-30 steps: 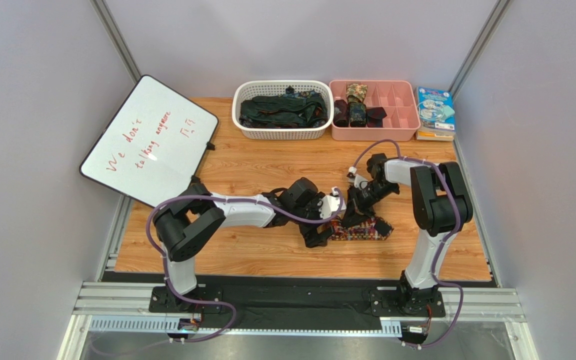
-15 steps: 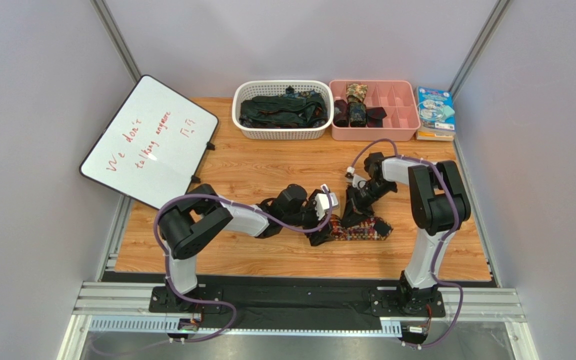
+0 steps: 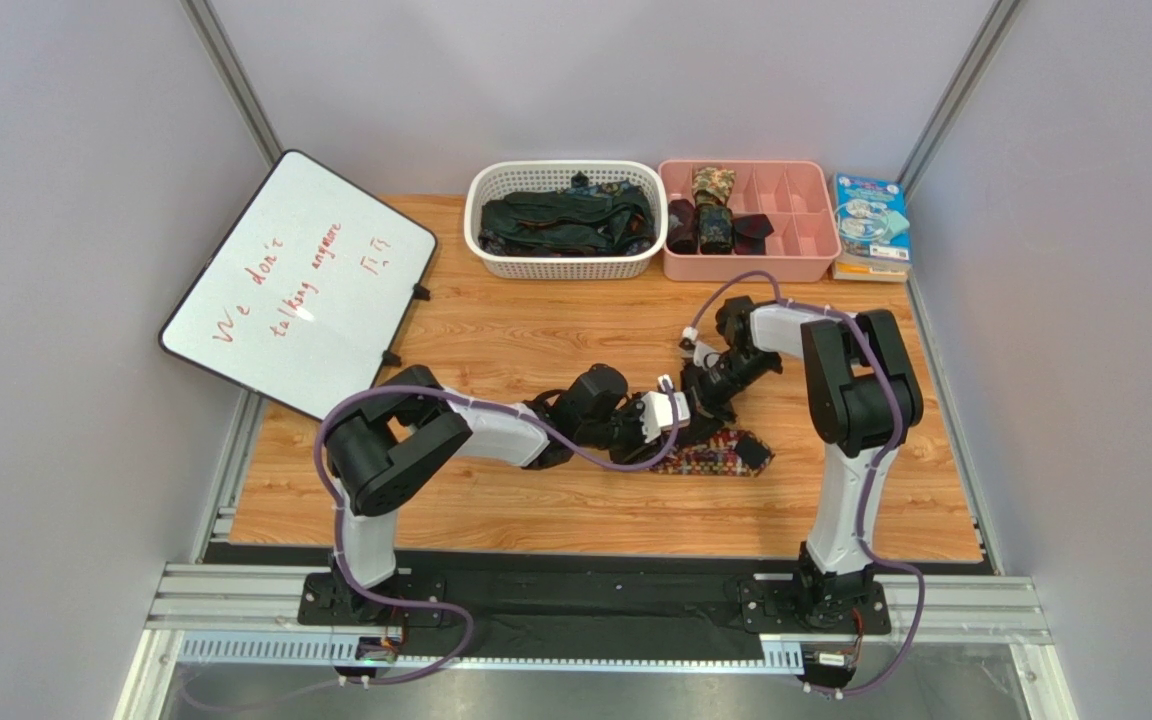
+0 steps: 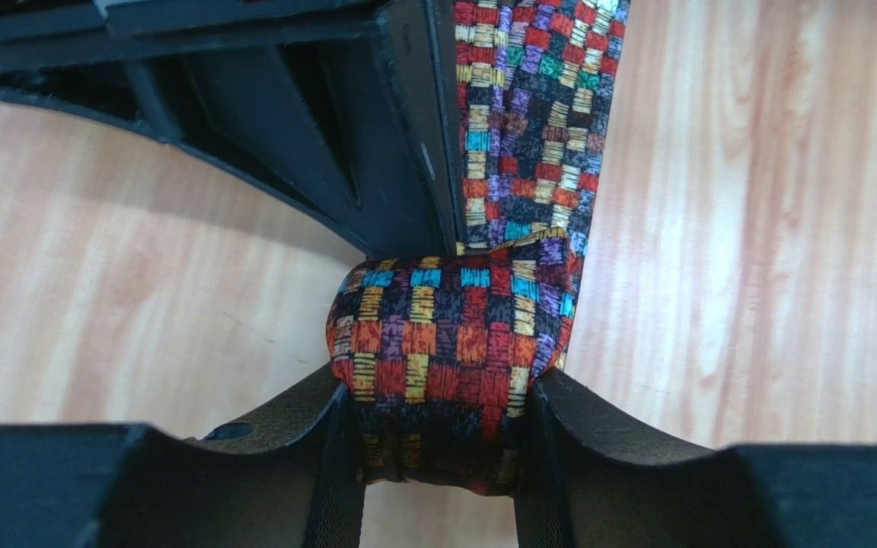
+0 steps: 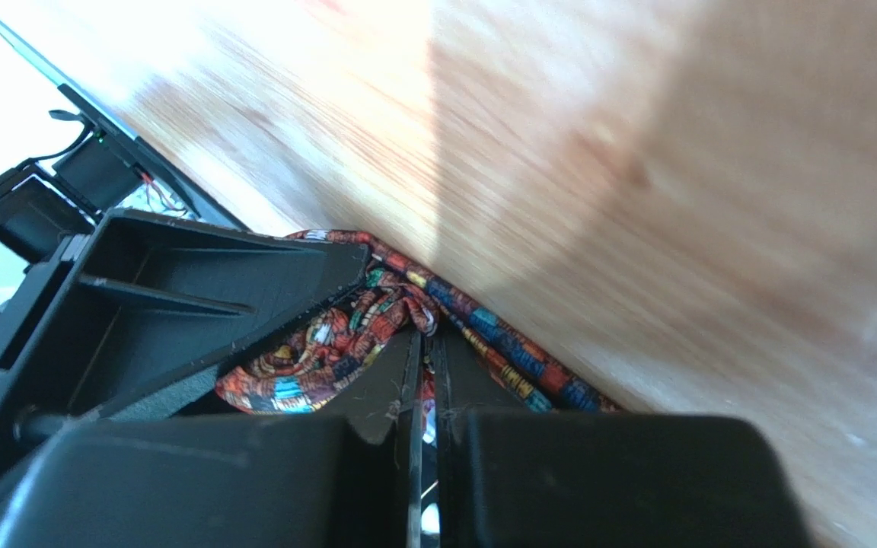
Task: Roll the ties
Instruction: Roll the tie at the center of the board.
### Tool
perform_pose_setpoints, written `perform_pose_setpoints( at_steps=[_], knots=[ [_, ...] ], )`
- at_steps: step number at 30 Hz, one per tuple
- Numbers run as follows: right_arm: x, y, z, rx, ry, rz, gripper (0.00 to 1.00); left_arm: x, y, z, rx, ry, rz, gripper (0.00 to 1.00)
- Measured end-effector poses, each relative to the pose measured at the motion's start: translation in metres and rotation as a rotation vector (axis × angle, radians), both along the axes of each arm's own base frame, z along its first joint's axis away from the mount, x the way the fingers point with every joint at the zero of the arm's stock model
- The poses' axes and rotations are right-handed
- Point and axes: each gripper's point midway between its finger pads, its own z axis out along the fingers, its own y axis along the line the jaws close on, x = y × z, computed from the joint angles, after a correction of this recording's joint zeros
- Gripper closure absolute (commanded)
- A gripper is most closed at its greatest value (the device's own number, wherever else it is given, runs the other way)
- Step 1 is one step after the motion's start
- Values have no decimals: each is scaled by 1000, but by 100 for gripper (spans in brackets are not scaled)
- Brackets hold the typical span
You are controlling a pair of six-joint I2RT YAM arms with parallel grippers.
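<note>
Left end effector (image 4: 434,451) clamps rolled end of patterned tie (image 4: 455,331); right end effector (image 5: 425,368) pinches its fabric just beside; tail flat on table (image 4: 752,228).

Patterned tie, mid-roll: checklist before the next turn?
1. Coil grip: left gripper clamps the coil of the patterned tie, a finger on each side: ok.
2. Pinch: right gripper is shut with tie fabric at its tips: ok.
3. Unrolled tail lies flat on the table: ok.
4. Coil wound evenly: cannot tell, only one face shows.
5. Clearance between the grippers: cannot tell; the right gripper's body sits right beside the coil.
</note>
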Motion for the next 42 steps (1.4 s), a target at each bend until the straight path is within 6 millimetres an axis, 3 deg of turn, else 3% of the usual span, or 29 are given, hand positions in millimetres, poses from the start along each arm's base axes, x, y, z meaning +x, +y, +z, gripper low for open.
perform_pose_setpoints(
  at_steps=[2, 5, 10, 15, 21, 22, 24, 25, 26, 28, 34, 42],
  knots=[
    [9, 0, 3, 4, -28, 5, 74, 5, 2, 0, 39, -32, -2, 71],
    [24, -4, 8, 17, -87, 9, 64, 10, 7, 0, 110, -66, -20, 71],
    [38, -26, 31, 65, -149, -43, 54, 8, 9, 0, 197, -64, -46, 70],
    [24, -24, 54, 145, -162, -59, 50, 9, 7, -1, 261, -30, -61, 67],
    [3, -9, 50, 192, -109, -31, 59, 9, 6, -2, 298, -5, -67, 65],
    [1, -7, 48, 196, -103, -24, 70, 9, 6, -2, 301, -3, -67, 64],
    [1, -4, 43, 199, -98, -13, 83, 9, 6, -2, 308, 2, -67, 63],
    [0, -2, 41, 200, -91, -11, 96, 9, 6, -2, 311, 5, -65, 62],
    [0, -1, 39, 203, -80, -13, 100, 9, 6, -2, 313, 8, -64, 60],
    [-1, 0, 37, 211, -59, -20, 100, 9, 6, -3, 315, 12, -58, 57],
    [-3, 0, 28, 204, -13, -33, 100, 12, 8, -3, 288, 52, -16, 26],
    [-8, -15, 14, 84, 25, -40, 100, 1, 33, 1, 183, 98, 19, 18]
  ],
)
